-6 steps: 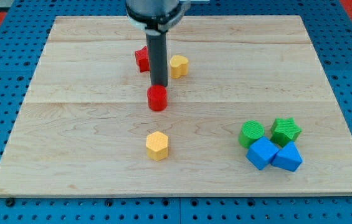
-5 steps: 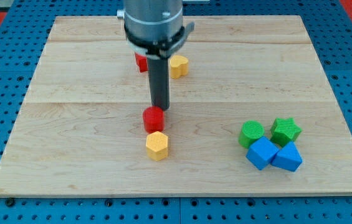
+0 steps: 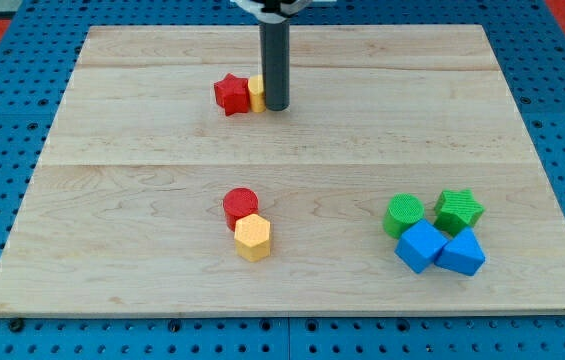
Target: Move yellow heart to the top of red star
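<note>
The red star (image 3: 229, 94) lies in the upper middle of the wooden board (image 3: 112, 200). The yellow heart (image 3: 256, 94) sits directly to its right, touching it, and is partly hidden by my rod. My tip (image 3: 276, 107) is down on the board at the heart's right side, touching it.
A red cylinder (image 3: 241, 205) touches a yellow hexagon (image 3: 253, 237) at the lower middle. At the lower right a green cylinder (image 3: 403, 214), a green star (image 3: 459, 210), a blue cube (image 3: 421, 246) and another blue block (image 3: 461, 253) cluster together.
My tip pushed the red cylinder down to the yellow hexagon, then moved up to the yellow heart's right side. The heart has slid left against the red star.
</note>
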{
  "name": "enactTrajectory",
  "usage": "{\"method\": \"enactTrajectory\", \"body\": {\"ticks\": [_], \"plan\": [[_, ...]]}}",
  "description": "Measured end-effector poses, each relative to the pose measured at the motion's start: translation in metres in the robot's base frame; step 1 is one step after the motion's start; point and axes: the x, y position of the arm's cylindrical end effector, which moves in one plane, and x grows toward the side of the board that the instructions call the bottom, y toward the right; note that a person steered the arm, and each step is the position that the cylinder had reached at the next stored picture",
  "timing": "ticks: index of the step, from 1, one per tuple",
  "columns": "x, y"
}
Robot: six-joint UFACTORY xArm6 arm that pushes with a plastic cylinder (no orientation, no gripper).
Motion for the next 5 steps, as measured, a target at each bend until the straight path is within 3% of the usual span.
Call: {"method": "enactTrajectory", "body": {"ticks": [1,2,4,5], "plan": [[-0.010,-0.016],[-0.011,-0.070],[-0.050,-0.106],[-0.035,-0.145]]}}
